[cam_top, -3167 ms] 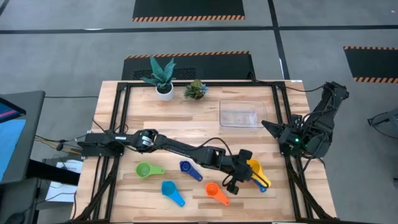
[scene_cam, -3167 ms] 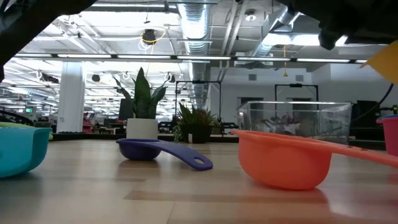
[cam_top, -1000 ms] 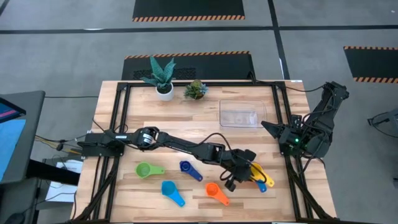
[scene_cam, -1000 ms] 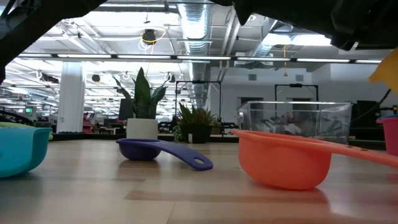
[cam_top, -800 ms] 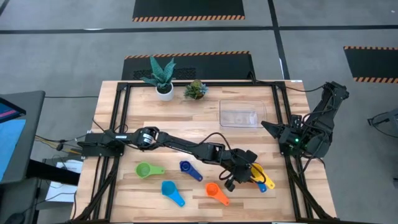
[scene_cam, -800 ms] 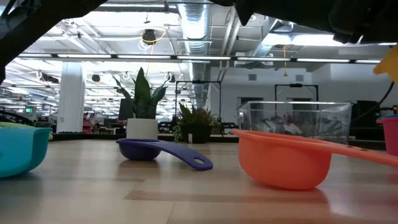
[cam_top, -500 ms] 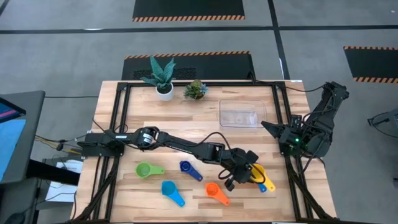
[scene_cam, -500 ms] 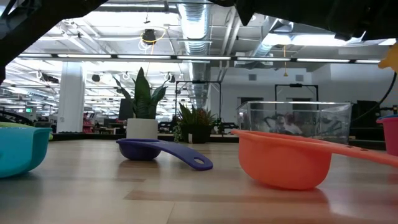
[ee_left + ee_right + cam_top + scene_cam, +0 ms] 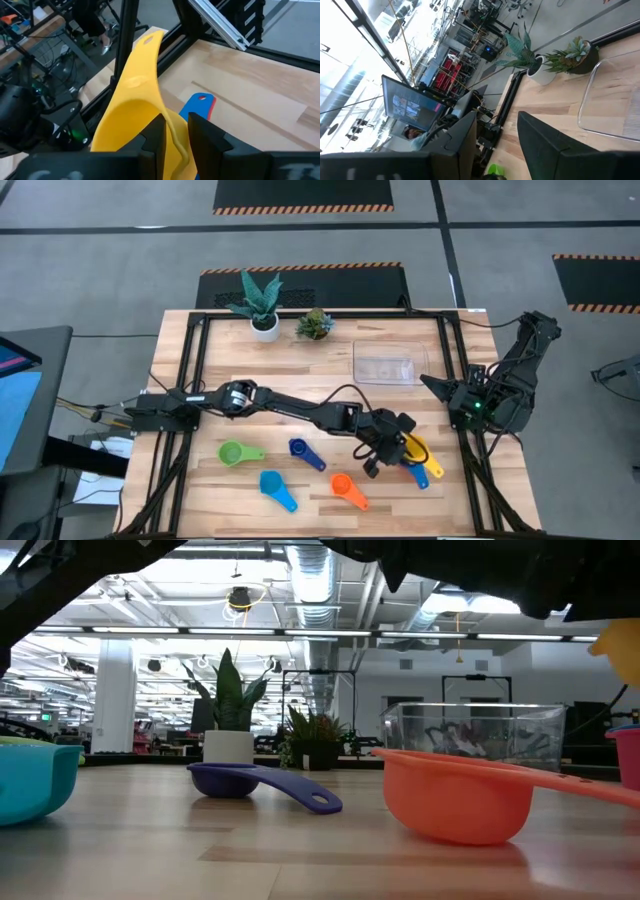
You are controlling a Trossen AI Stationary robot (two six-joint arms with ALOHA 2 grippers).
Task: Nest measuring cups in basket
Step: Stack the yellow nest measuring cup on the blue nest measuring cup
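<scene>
Lifted a little nearer the basket [image 9: 386, 366], the left pincer [image 9: 398, 442] grasps the yellow cup [image 9: 421, 457] above the table's [image 9: 300, 400] right edge. Basket holds nothing visible. Right pincer [image 9: 432, 385] waits released beside it.

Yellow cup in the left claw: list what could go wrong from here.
1. The left claw pinches only the rim of the yellow cup, whose long handle sticks out; it may twist or slip.
2. Blue and red cups lie right beneath it; a drop could scatter them.
3. The basket is clear with low walls, and the right claw waits at its edge, so a poorly aimed carry may hit either.
</scene>
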